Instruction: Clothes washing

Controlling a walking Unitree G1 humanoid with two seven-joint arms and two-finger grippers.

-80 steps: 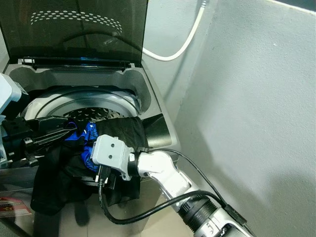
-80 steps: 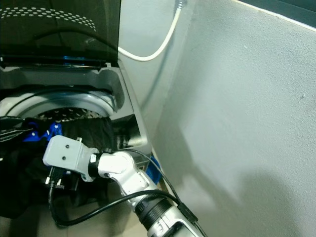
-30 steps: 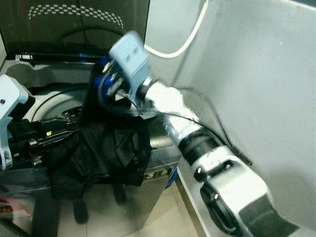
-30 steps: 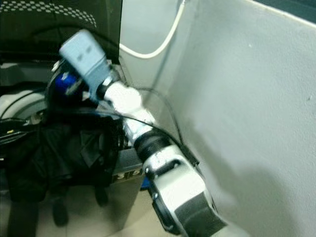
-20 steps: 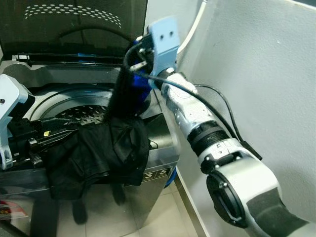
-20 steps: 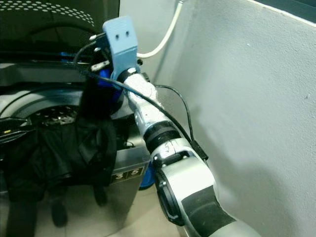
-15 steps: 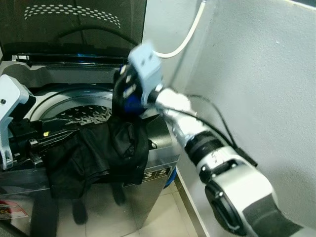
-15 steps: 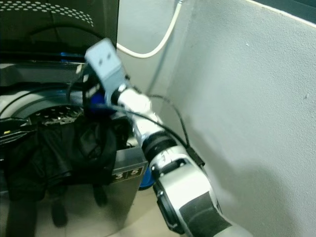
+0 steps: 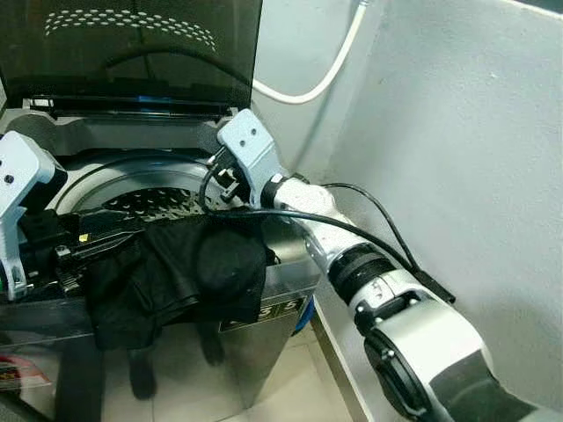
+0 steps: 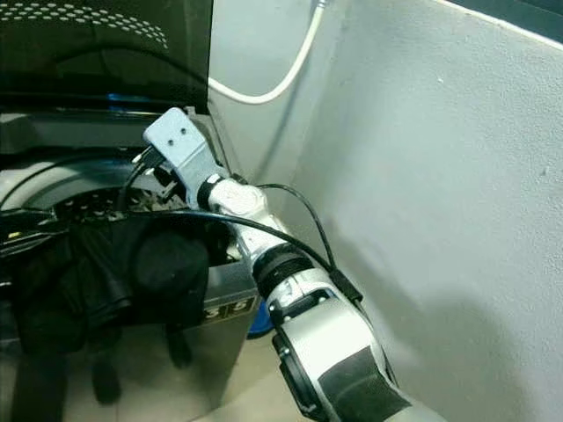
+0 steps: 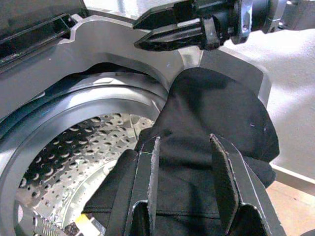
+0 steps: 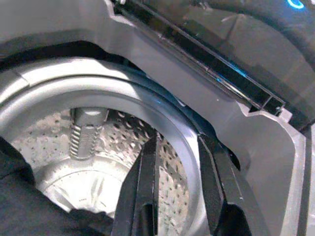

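A top-loading washing machine [image 9: 264, 158] stands with its lid [image 9: 132, 53] up and its perforated drum [image 9: 149, 200] exposed. A black garment [image 9: 193, 268] hangs over the front rim, partly down the machine's front. My left gripper [image 11: 184, 140] sits at the left of the rim, open, its fingers [image 11: 153, 172] resting on the black cloth. My right gripper [image 12: 178, 140] hovers over the drum's right back edge, open and holding nothing; it also appears as the right gripper [image 9: 214, 186] below its grey wrist housing.
A white hose [image 9: 325, 79] runs up the wall behind the machine. A grey wall [image 9: 457, 176] stands close on the right. A ribbed column sits on the drum's side wall. Tiled floor [image 9: 281, 378] lies in front.
My right gripper lifted a blue-and-black cloth from the front rim, swung it up over the drum, and now hangs higher than at first, open and without it. The left arm stayed put.
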